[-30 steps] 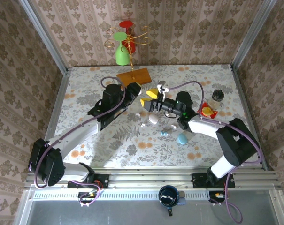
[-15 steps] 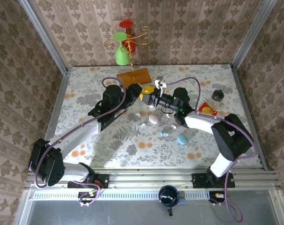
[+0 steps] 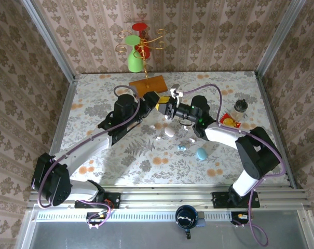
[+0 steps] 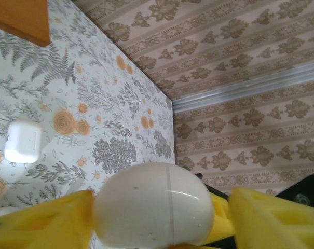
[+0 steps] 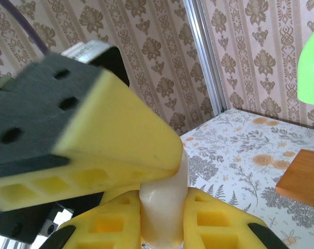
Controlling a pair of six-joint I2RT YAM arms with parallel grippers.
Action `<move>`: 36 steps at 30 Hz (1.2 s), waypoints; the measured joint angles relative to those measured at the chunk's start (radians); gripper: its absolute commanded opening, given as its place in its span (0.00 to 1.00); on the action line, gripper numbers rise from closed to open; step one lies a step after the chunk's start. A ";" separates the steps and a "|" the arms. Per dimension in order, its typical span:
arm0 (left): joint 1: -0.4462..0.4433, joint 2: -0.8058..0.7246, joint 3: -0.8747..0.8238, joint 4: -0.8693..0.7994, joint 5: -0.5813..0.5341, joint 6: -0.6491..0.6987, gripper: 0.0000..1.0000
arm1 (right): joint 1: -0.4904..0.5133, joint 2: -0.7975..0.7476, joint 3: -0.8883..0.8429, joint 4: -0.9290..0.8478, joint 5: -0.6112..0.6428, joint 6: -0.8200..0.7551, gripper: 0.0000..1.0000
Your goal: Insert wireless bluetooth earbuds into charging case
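Earbuds (image 3: 181, 148) lie loose on the table (image 3: 94, 98) near the middle, the pale blue ones just left of a blue case (image 3: 201, 153). Up at the far middle my right gripper (image 5: 162, 220) is clamped on the white egg-shaped case (image 4: 154, 205) — my left gripper (image 4: 159, 220) stands open around it (one pad touching, the other apart). To do this handover well I'd draw the left straight back without nudging the shell, and hold the right grip firm and level.

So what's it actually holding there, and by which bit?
The right gripper pinches a white case across its sides; the left gripper stands open around it.
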 measured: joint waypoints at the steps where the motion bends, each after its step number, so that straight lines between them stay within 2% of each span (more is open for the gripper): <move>1: 0.000 0.002 0.000 0.010 0.007 0.001 0.85 | -0.003 -0.005 0.000 -0.013 0.000 -0.002 0.17; 5: 0.002 0.012 -0.001 0.050 0.018 0.025 0.99 | -0.023 -0.022 -0.001 -0.053 0.000 -0.005 0.16; 11: 0.013 0.013 -0.001 0.051 0.014 0.164 1.00 | -0.063 -0.054 -0.039 -0.076 0.000 -0.006 0.15; 16: 0.013 0.013 -0.001 0.056 0.010 0.365 1.00 | -0.098 -0.109 -0.093 -0.117 -0.003 -0.021 0.15; 21: 0.020 -0.006 -0.021 0.086 0.061 0.661 1.00 | -0.138 -0.211 -0.127 -0.224 -0.034 -0.074 0.16; 23: 0.023 -0.014 -0.026 0.087 0.111 0.780 0.99 | -0.148 -0.268 -0.130 -0.298 -0.053 -0.110 0.16; 29: 0.024 -0.053 -0.088 0.092 0.369 1.093 0.95 | -0.151 -0.452 -0.129 -0.509 -0.144 -0.233 0.16; 36: 0.024 -0.072 -0.154 0.132 0.631 1.238 0.78 | -0.151 -0.532 -0.109 -0.716 -0.279 -0.341 0.16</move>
